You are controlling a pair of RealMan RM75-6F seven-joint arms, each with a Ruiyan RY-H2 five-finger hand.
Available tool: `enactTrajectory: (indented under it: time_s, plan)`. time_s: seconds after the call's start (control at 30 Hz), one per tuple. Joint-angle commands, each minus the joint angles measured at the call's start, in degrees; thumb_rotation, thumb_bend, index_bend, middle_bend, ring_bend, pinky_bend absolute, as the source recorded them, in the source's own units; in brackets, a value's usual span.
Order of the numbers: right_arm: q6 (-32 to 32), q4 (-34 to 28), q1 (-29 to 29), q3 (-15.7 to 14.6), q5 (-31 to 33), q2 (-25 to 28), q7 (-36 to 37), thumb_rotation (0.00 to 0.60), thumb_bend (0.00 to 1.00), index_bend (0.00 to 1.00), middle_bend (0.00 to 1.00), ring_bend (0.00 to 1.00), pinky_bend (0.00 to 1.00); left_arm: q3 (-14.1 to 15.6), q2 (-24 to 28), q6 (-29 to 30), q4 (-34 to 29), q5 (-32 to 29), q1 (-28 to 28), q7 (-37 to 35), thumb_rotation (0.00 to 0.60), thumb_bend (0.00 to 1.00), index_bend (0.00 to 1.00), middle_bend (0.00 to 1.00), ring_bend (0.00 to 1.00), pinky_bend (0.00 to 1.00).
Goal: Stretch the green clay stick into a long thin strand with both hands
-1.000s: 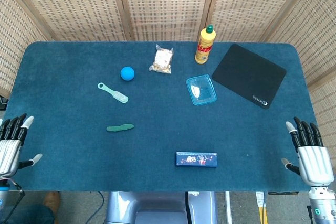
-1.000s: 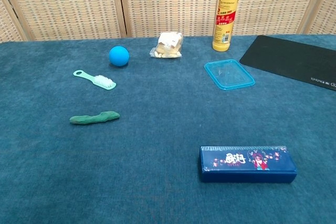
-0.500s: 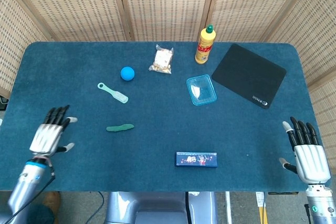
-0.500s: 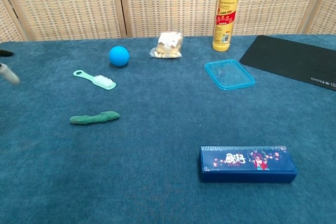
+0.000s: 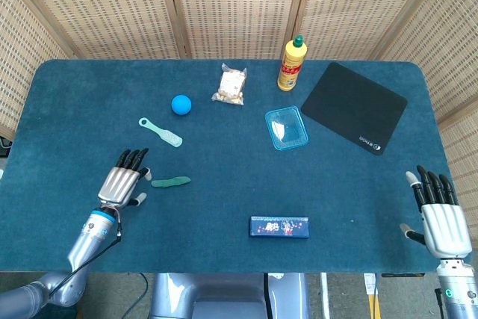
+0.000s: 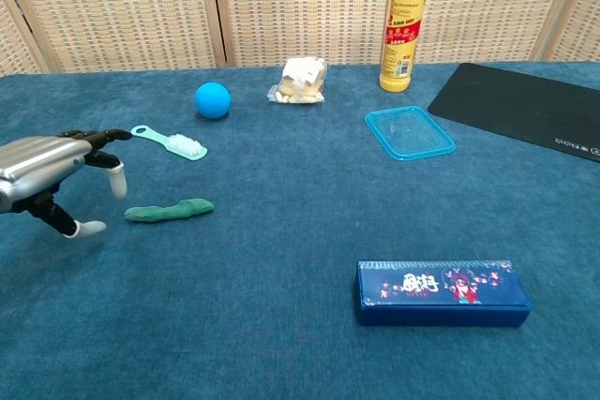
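Observation:
The green clay stick [image 5: 171, 181] [image 6: 169, 210] lies flat on the blue table, a short, slightly bent roll. My left hand [image 5: 124, 178] [image 6: 52, 170] hovers just to its left, palm down with fingers spread, holding nothing and not touching the clay. Far off at the table's right front corner, my right hand [image 5: 439, 213] is open with fingers apart and empty; the chest view does not show it.
A mint brush [image 5: 160, 132] and a blue ball [image 5: 181, 104] lie behind the clay. Further back are a snack bag [image 5: 232, 85], a yellow bottle [image 5: 292, 63], a clear blue tray [image 5: 287, 128] and a black mat [image 5: 354, 107]. A dark blue box [image 5: 279, 226] lies front centre.
My left hand has swept in from the table's left edge toward the clay, now showing in the chest view. The right hand barely shifted. The clay has not moved.

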Motion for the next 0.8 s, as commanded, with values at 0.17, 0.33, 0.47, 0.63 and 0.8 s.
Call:
enactTrajectory:
  time_s: [0.17,0.33,0.47,0.63,0.8]
  plan:
    - [-0.39,0.25,0.2,0.12,0.35,0.03,0.6,0.6,0.0,0.0,0.0,0.0,0.0,-0.32,-3.36,-1.29,3.03,-1.64,-1.96,0.98,0.6,0.31,0.46,0.0,0.0,0.0]
    - [-0.41,0.34,0.18,0.18,0.51,0.14,1.03,0.6,0.0,0.0,0.0,0.0,0.0,-0.71,-5.45,-1.21,5.18,-2.35,-2.78,1.13,0.6,0.31,0.48,0.0,0.0,0.0]
    - [-0.44,0.43,0.17,0.27,0.71,0.3,1.5,0.6,0.0,0.0,0.0,0.0,0.0,-0.64,-6.66,-1.14,6.46,-2.79,-3.18,1.15,0.6,0.31,0.49,0.0,0.0,0.0]
    - [-0.58,0.47,0.21,0.31,0.89,0.4,1.87,0.6,0.0,0.0,0.0,0.0,0.0,-0.43,-7.5,-1.05,7.41,-2.87,-3.53,0.87,0.6,0.32,0.5,0.0,0.0,0.0]
    - [-0.52,0.39,0.19,0.3,0.87,0.5,2.07,0.6,0.0,0.0,0.0,0.0,0.0,-0.28,-8.29,-1.04,8.32,-3.03,-3.84,0.95,0.6,0.37,0.52,0.0,0.0,0.0]
